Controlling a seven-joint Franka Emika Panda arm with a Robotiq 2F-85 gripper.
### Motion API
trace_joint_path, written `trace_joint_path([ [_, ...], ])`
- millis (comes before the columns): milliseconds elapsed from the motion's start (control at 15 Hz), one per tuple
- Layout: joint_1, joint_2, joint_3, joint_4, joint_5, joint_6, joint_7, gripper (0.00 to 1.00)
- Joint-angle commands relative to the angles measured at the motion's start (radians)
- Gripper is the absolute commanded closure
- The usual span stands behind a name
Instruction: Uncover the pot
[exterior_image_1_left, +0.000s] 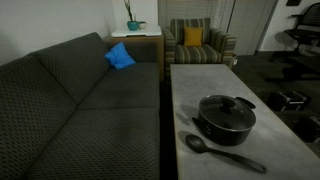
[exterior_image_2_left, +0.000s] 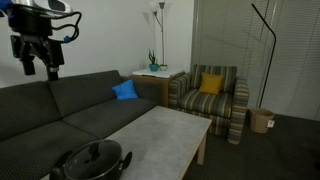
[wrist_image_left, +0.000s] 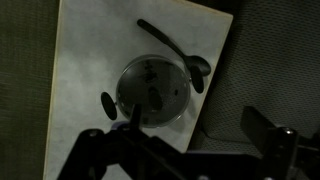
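The black pot (exterior_image_1_left: 226, 122) stands on the grey table (exterior_image_1_left: 200, 80) near its front end, with the glass lid (exterior_image_1_left: 222, 103) and its dark knob on top. A long black spoon (exterior_image_1_left: 225, 153) lies on the table beside the pot. In an exterior view the pot (exterior_image_2_left: 90, 163) is at the bottom left, and my gripper (exterior_image_2_left: 39, 68) hangs open and empty high above the sofa, far from it. In the wrist view the covered pot (wrist_image_left: 108, 103), its lid (wrist_image_left: 152, 88) and the spoon (wrist_image_left: 175, 50) lie far below my open gripper (wrist_image_left: 195, 116).
A dark sofa (exterior_image_1_left: 70, 110) runs along one side of the table, with a blue cushion (exterior_image_1_left: 120, 56) on it. A striped armchair (exterior_image_2_left: 210, 98) with a yellow cushion, a side table with a plant (exterior_image_2_left: 155, 70), a floor lamp (exterior_image_2_left: 262, 50) and a bin (exterior_image_2_left: 262, 121) stand beyond.
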Motion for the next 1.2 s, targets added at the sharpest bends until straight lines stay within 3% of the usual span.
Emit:
trace_joint_path([
  [0, -0.01, 0.002, 0.018, -0.007, -0.029, 0.025, 0.013, 0.0],
  [1133, -0.012, 0.402, 0.06, 0.306, -0.109, -0.062, -0.199, 0.0],
])
